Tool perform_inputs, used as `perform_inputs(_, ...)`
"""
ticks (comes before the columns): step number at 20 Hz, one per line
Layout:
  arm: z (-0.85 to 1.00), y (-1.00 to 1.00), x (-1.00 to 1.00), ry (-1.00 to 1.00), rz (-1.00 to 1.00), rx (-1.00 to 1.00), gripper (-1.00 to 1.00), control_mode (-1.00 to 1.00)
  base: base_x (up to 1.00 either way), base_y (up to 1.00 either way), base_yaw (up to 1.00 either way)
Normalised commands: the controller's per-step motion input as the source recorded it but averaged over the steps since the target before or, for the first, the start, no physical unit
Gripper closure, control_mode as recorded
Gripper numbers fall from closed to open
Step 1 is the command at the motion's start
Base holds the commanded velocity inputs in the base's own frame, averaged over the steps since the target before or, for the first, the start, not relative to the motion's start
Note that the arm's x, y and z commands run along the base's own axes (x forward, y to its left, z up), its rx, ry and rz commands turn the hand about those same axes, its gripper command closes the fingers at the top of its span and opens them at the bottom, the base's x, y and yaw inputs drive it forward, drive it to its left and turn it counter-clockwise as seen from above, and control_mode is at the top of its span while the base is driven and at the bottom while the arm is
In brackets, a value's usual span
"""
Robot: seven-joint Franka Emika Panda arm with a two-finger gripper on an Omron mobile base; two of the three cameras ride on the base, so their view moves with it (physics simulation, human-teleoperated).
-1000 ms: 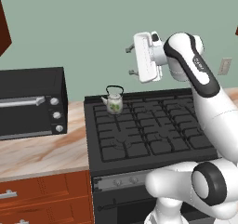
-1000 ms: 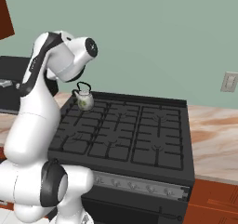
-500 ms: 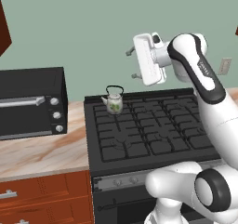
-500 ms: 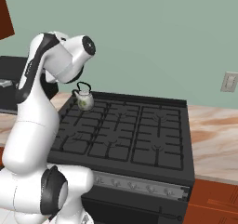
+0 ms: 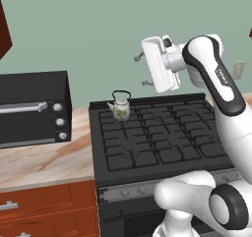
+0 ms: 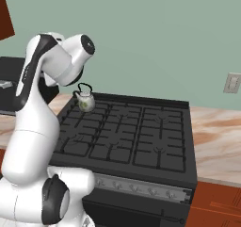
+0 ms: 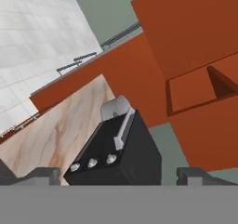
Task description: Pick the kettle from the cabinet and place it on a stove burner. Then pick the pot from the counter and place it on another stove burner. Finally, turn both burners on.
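Arm held clear of the stove, claw spread wide and holding nothing.

Compared with a second ago, the white arm is carrying its gripper a little further from the wall, while the kettle is sitting just where it was, on the back-left stove burner. That kettle is small, round and cream-white with a green leaf print, under a thin black arched handle. The grates are showing as black cast-iron squares across a wide black range, with a grey strip of knobs along its front. Left of it, the boxy black toaster oven is resting on the beige-pink marbled counter, over reddish-brown wooden drawers. In the hand view, a grey metal pot is peeking from behind the oven.
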Motion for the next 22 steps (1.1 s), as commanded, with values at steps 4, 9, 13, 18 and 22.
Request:
perform_inputs(4,-0.02,0.0,-0.11,-0.1,0.08,-0.02,-1.0,-1.0,0.0,0.0,0.0)
perform_inputs(9,-0.03,0.0,-0.08,-0.09,0.07,-0.01,-1.0,-1.0,0.0,0.0,0.0)
perform_inputs(13,-0.04,0.0,-0.11,-0.08,0.04,-0.01,-1.0,-1.0,0.0,0.0,0.0)
perform_inputs(18,0.0,0.0,-0.08,-0.03,0.0,-0.02,-1.0,1.0,0.0,0.0,0.0)
perform_inputs(22,0.0,0.0,0.0,0.0,0.0,0.0,-1.0,1.0,-0.1,0.02,0.0)
